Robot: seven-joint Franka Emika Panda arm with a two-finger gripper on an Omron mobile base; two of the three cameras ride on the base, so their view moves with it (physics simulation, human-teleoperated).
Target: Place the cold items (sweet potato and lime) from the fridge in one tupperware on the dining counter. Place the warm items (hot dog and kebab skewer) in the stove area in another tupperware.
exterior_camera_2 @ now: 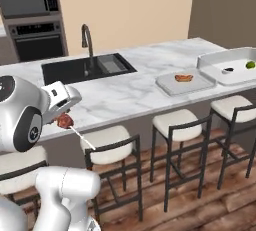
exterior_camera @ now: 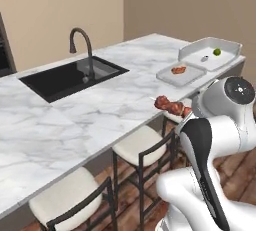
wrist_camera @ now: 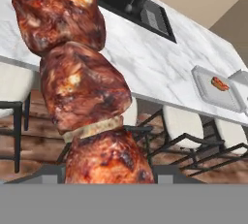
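We are near the end of the job, as far as we can judge. In the left base view, the large deep tupperware (exterior_camera: 187,51) sits at the upper right of the frame on the marble tabletop (exterior_camera: 125,90), and in it we see the lime (exterior_camera: 217,52) and a small dark lump (exterior_camera: 204,59) beside it that we take for the sweet potato, though it is too small to be sure. So the cold pair looks settled. Just beside that tray, nearer the middle of the frame, lies the shallow flat tupperware (exterior_camera: 165,75) with the hot dog (exterior_camera: 178,69) already resting in it.

What is left is the kebab skewer (exterior_camera: 173,107). We carry it in the tool (exterior_camera_2: 61,110): in the right base view the tool sits at the left of the frame, closed around the meat end, with the bare stick pointing down and to the right. In the hand view the reddish-brown chunks rise from the bottom edge up the left half of the frame, so the grip looks firm, with the jaws only partly open around the meat. The skewer hangs over the stools (exterior_camera_2: 172,122), off the tabletop edge and well apart from the flat tray.

We judge the remaining work to be one carry across to the flat tray, a release beside the hot dog, and then the task is complete.
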